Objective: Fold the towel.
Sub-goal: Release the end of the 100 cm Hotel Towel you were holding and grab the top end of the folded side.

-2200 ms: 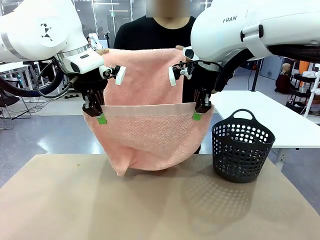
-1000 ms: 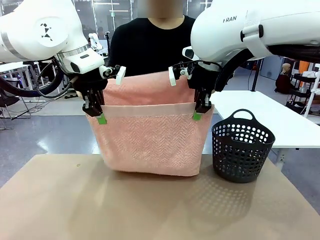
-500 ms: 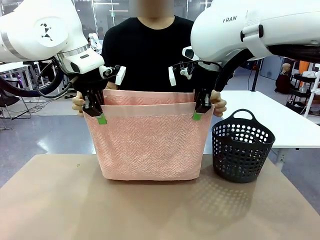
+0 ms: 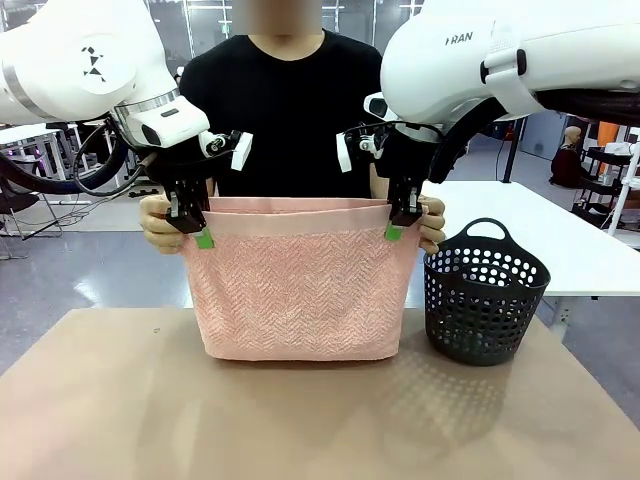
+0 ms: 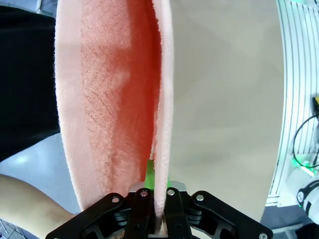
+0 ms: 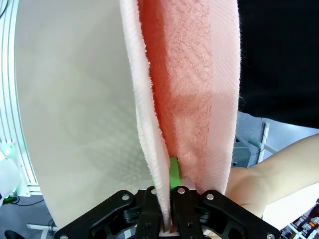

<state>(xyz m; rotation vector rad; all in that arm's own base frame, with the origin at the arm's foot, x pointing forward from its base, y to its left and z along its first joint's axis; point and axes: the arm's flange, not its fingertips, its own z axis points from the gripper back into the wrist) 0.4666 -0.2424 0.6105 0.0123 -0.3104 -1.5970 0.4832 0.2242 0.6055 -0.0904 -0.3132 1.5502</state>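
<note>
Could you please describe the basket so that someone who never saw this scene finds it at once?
Start at the brown table, where a pink towel is held up over the middle. Just to the robot's right of it stands the basket, near the table's far edge. Unlike the soft pink towel, it is dark, round, full of holes, with a loop handle.

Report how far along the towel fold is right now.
Done: the towel hangs doubled, its far top edge about level with the near one. In hand: the left hand and right hand are shut on the near layer's top corners; the person's hands hold the far layer beside them. Left: releasing it, laying it on the table, and probably another fold.
</note>
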